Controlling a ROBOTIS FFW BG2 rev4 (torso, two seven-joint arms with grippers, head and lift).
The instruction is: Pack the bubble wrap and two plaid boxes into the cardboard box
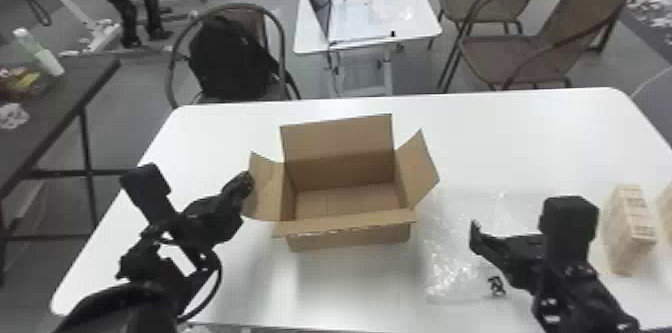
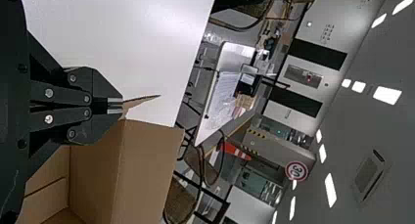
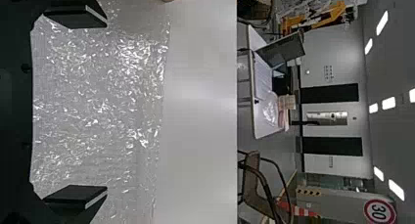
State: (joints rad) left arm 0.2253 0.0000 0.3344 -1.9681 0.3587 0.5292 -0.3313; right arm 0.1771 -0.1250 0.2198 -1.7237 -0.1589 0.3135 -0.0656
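The cardboard box (image 1: 345,229) stands upright with its flaps spread and its inside empty. At its left flap is my left gripper (image 1: 245,184); in the left wrist view the left gripper (image 2: 115,105) has its fingers together, shut on the flap's edge. Clear bubble wrap (image 1: 457,257) lies flat on the table, right of the box. Over it is my right gripper (image 1: 507,252); in the right wrist view the right gripper (image 3: 105,106) stands wide open above the bubble wrap (image 3: 98,101). Two plaid boxes, one (image 1: 627,227) upright and another (image 1: 666,212) cut off by the view's edge, are at far right.
The white table (image 1: 525,132) carries all these things. A dark side table (image 1: 45,122) with a bottle stands beyond its left edge. Chairs, one with a black backpack (image 1: 227,59), and a small white table (image 1: 367,22) stand behind.
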